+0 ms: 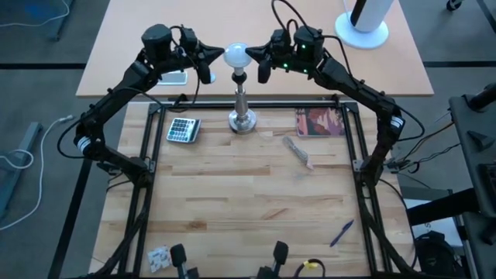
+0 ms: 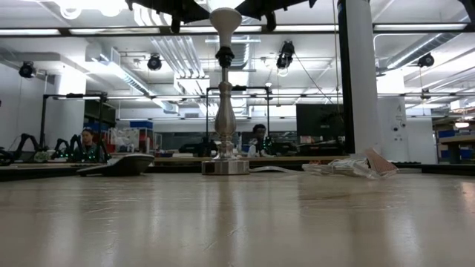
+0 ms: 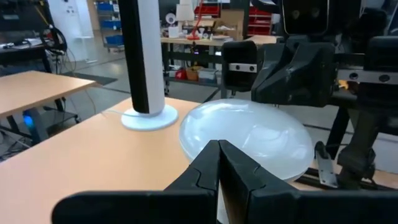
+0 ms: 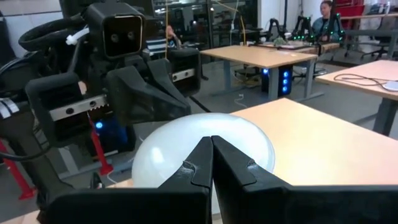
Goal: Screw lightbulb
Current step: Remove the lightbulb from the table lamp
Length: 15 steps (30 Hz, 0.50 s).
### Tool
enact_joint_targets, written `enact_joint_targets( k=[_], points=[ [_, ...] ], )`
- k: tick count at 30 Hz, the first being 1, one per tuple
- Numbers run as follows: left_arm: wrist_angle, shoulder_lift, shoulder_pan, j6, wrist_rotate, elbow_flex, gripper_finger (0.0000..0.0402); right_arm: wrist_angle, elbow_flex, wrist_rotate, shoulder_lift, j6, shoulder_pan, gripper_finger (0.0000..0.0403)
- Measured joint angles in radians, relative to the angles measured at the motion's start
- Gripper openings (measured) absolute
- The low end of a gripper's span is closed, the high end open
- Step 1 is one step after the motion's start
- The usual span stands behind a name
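Observation:
The white frosted lightbulb stands upright with its base in the black socket on top of the silver stand, at the far middle of the table. The stand's round foot rests on the wood. My left gripper is shut and points level at the bulb's left side. My right gripper is shut too and points level at its right side. In the low view the lightbulb tops the stand, with an arm at each side of it. My left gripper meets the left side of the bulb's glass dome with the tips of its shut fingers, coming level from the table's left. The bulb stays upright in the socket. My right gripper meets the right side of the glass dome with its shut fingertips, coming level from the table's right, opposite the left gripper.
A calculator lies left of the stand's foot and a red card to its right. A clear wrapper lies nearer and a blue pen at the near right. A white cylinder on a round base stands on the far table.

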Motion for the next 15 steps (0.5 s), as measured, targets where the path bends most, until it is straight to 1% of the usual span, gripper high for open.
enact_joint_targets(
  k=[3, 7, 13, 15],
  points=[
    [0.000, 0.000, -0.002, -0.017, 0.012, 0.000, 0.0000, -0.002, 0.000, -0.001, 0.008, 0.000, 0.001, 0.0000],
    [0.001, 0.001, -0.002, -0.050, 0.089, 0.000, 0.0000, -0.004, -0.001, -0.004, 0.010, 0.000, 0.002, 0.0000],
    [0.003, 0.001, -0.010, -0.094, 0.156, 0.000, 0.0000, 0.019, -0.003, -0.001, 0.013, 0.011, 0.002, 0.0000],
    [0.001, 0.001, -0.010, -0.105, 0.159, 0.000, 0.0000, 0.027, -0.003, -0.001, 0.013, 0.019, 0.002, 0.0000]
  ],
)
